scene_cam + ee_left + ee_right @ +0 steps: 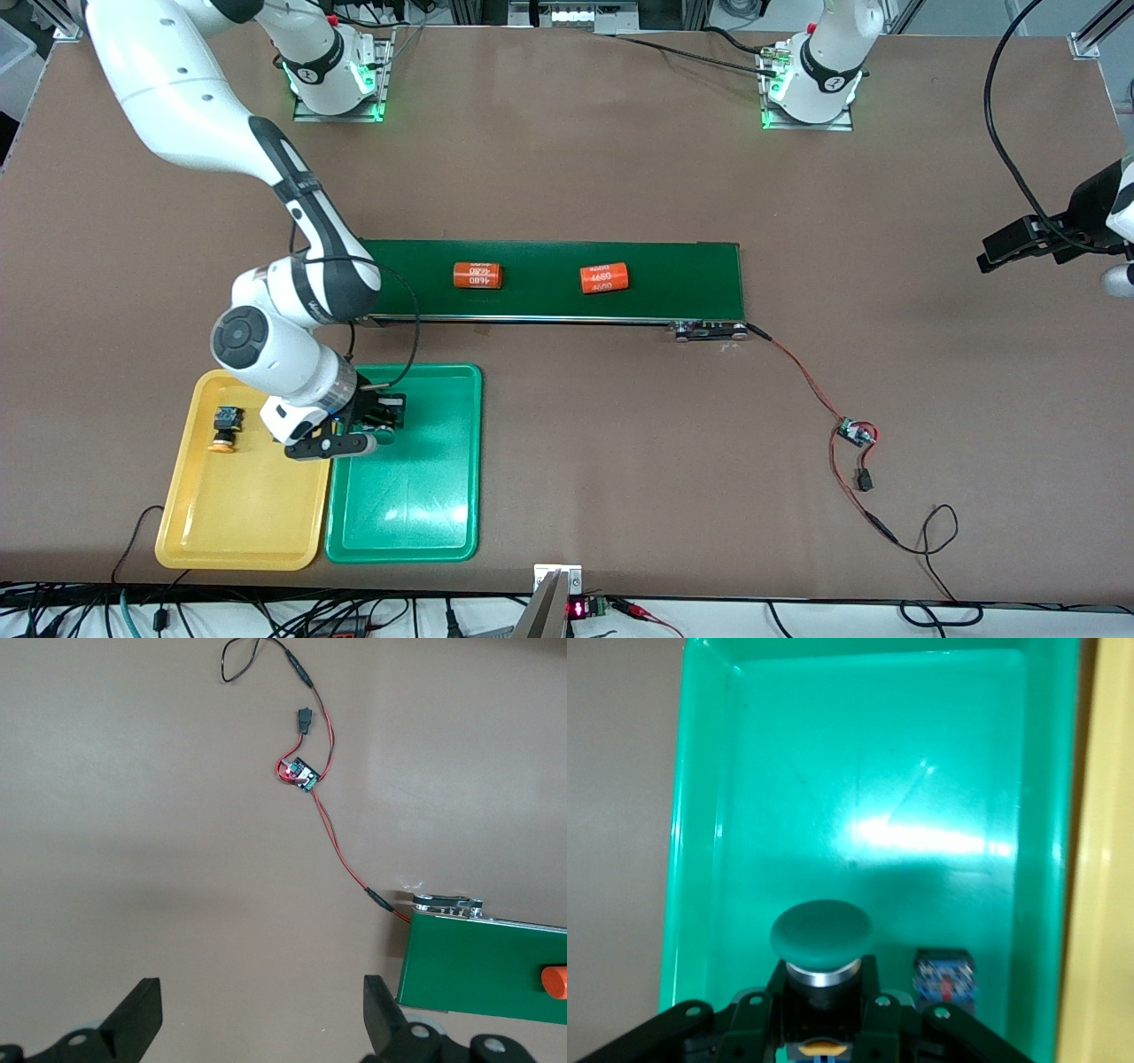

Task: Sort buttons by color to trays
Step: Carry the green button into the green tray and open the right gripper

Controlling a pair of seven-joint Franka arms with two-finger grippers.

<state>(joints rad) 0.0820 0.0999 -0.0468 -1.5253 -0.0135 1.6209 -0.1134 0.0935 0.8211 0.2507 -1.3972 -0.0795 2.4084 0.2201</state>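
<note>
The green button (821, 935) sits clamped in the right gripper (822, 1028), fingers squeezed on its body, held over the green tray (700, 815). Only the right wrist view really shows this: cap in the lower middle of the frame, tray floor filling the rest. It also shows a second blue-bodied button (945, 979) on the tray floor just beside the held one; can't tell its cap color. In the front view the right gripper (376, 425) is at lower left, over the tray's (425, 523) upper corner, and the arm hides both buttons except the held one's cap.

What the front view does add: one yellow-capped button (225, 428) lying in the yellow tray (230, 532), the two trays touching side by side. So three buttons seen, two trays.

Mid-frame there's a green belt (673, 275) with two orange cylinders (477, 275) (604, 277) on it. A red wire runs from its end to a small board (856, 432).

The left gripper (261, 1010) waits with fingers spread wide, holding nothing, at the front view's right edge. Its wrist view shows bare table, the board (301, 773) at the top, and the belt end (478, 966) at lower right.
</note>
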